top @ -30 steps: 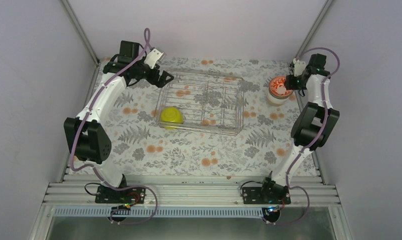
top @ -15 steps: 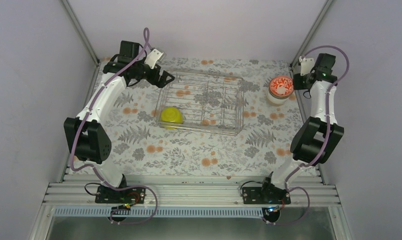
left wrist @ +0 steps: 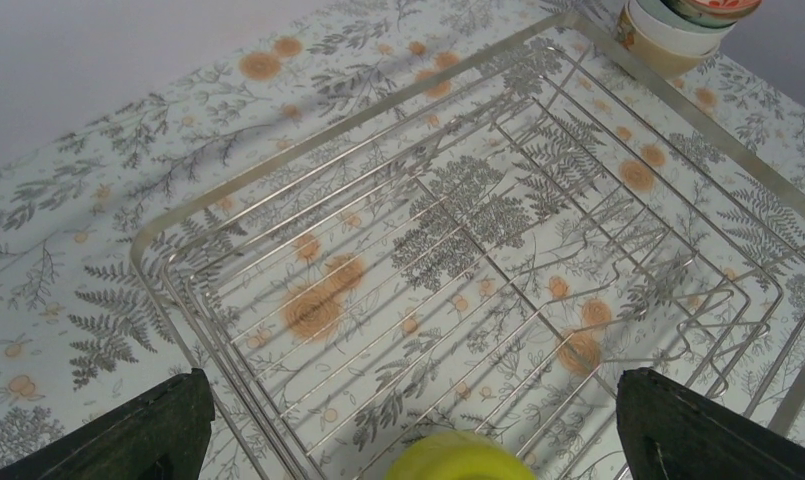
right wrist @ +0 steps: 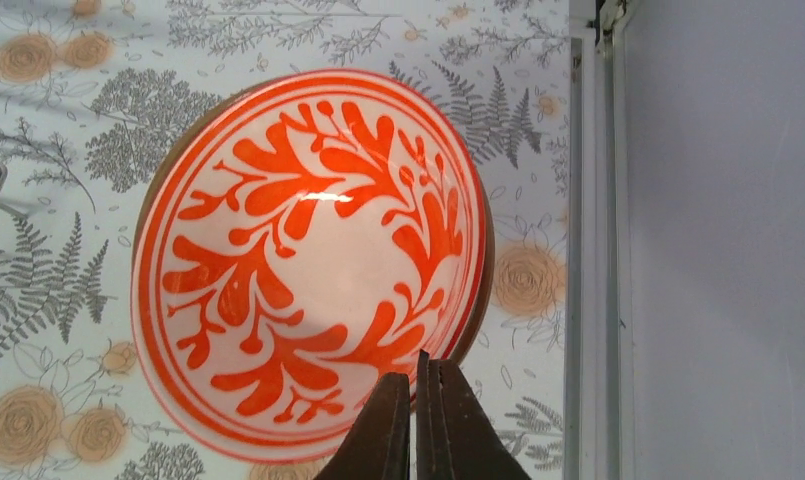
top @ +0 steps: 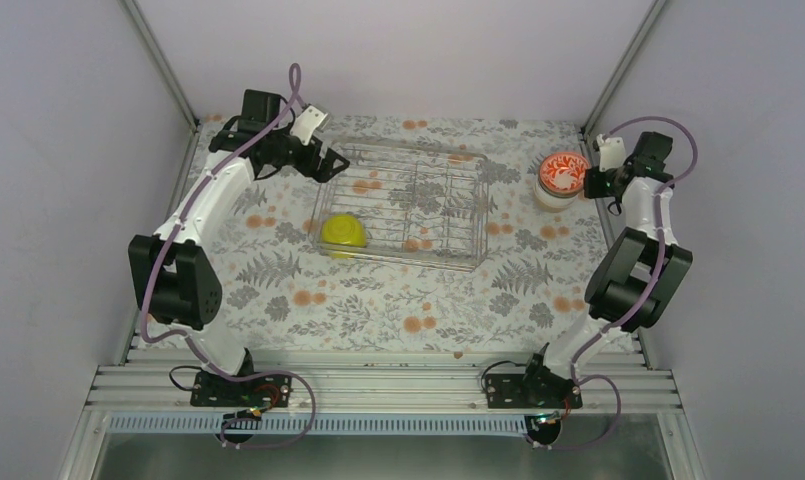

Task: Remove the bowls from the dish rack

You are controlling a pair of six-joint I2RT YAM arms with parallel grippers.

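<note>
The wire dish rack (top: 408, 147) stands mid-table with a yellow bowl (top: 343, 232) upside down in its front left corner. My left gripper (top: 328, 160) hovers open over the rack's back left corner. In the left wrist view its fingers (left wrist: 128, 430) stand wide apart above the rack (left wrist: 458, 230), with the yellow bowl (left wrist: 461, 458) low between them and nothing touched. An orange-patterned bowl (top: 562, 172) tops a stack at the back right. My right gripper (top: 598, 182) is beside it, and in the right wrist view this gripper (right wrist: 418, 372) is shut and empty above the bowl's (right wrist: 308, 260) near rim.
The bowl stack (left wrist: 678, 25) also shows at the top right of the left wrist view. A metal rail (right wrist: 588, 250) and the grey side wall (right wrist: 718, 240) run close on the right of the stack. Flowered tablecloth (top: 398, 300) lies in front of the rack.
My right gripper has drawn back from the orange bowl toward the right wall and left the bowl on the stack. The left gripper has shifted only slightly.
</note>
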